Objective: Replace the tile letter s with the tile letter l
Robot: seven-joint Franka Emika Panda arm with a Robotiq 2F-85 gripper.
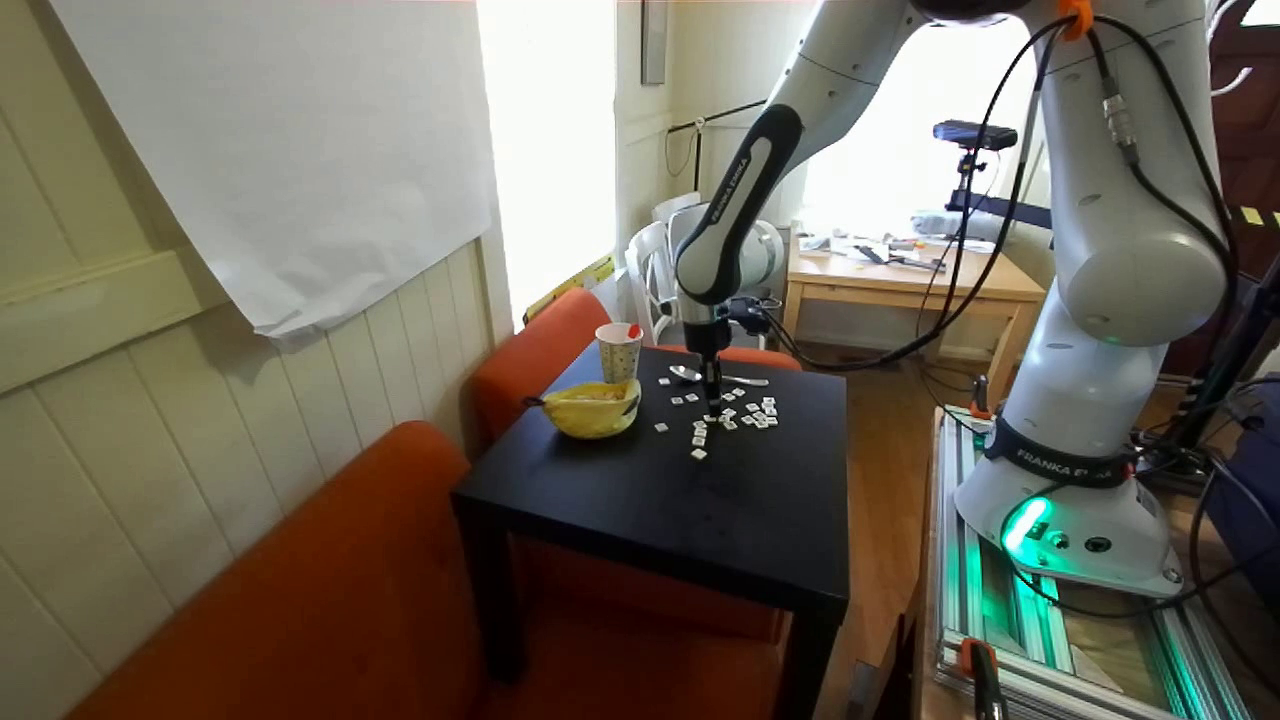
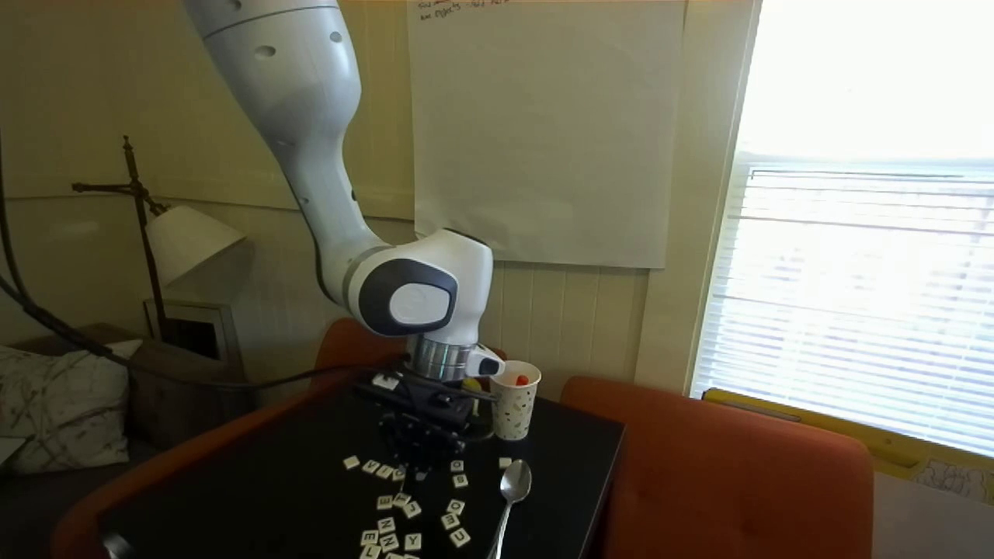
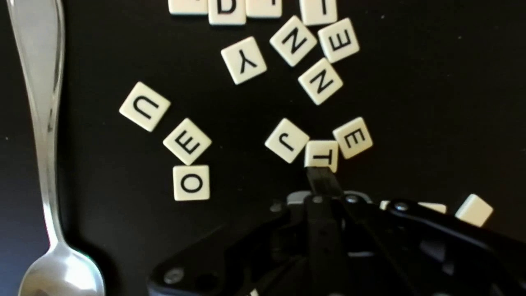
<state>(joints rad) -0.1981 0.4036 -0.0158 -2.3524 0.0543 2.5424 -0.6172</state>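
Windows [image 1: 548, 150] glare washed-out white in both exterior views, the walls [image 2: 575, 318] dimmer, and the spoon [image 3: 46, 152] gleams in the wrist view.

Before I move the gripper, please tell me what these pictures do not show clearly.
Tile row: in the wrist view, the gripper covers its letters.
Top-left tile: letter cut off by the wrist view's upper edge.
All tiles: letters too small to read in an exterior view.
Bowl: mostly hidden by gripper and arm in an exterior view.
Spoon: handle end cut off by an exterior view's bottom edge.
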